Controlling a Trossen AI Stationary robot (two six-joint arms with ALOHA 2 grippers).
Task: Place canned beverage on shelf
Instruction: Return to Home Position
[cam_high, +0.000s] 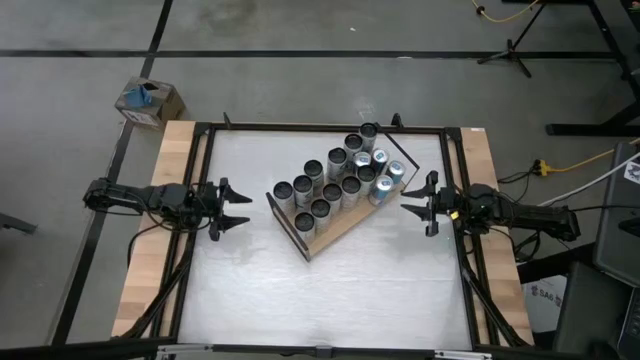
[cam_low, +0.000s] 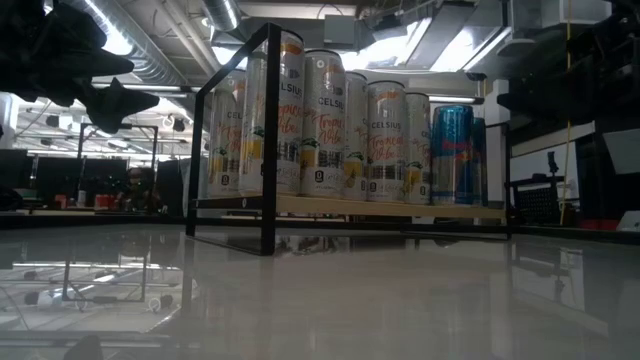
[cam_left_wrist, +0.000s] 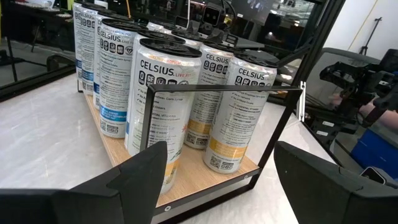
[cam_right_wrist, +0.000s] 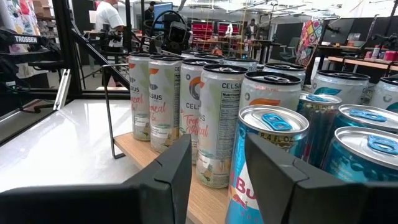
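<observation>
The shelf (cam_high: 343, 226), a wood-grain board in a thin dark frame, lies at a slant in the middle of the white worktop (cam_high: 300, 300), between the two pairs of fingers and touched by neither. It carries upright cans packed in close rows. Most are white cans (cam_left_wrist: 163, 106), and a few blue cans (cam_high: 385, 178) stand at the corner nearest the right fingers. The left gripper (cam_high: 240, 208) hovers near its own side of the worktop. Its fingers (cam_left_wrist: 134, 177) are spread wide and hold nothing, and the shelf's framed short end with the front white cans lies straight ahead of them, a little way off. The right gripper (cam_high: 408, 205) hovers opposite, close to the blue cans. Its fingers (cam_right_wrist: 168, 174) are parted with a clear gap and grip nothing; the blue cans stand just in front of them, with the white rows beyond. Both arms reach in level from the side rails, pointing toward each other across the shelf.
</observation>
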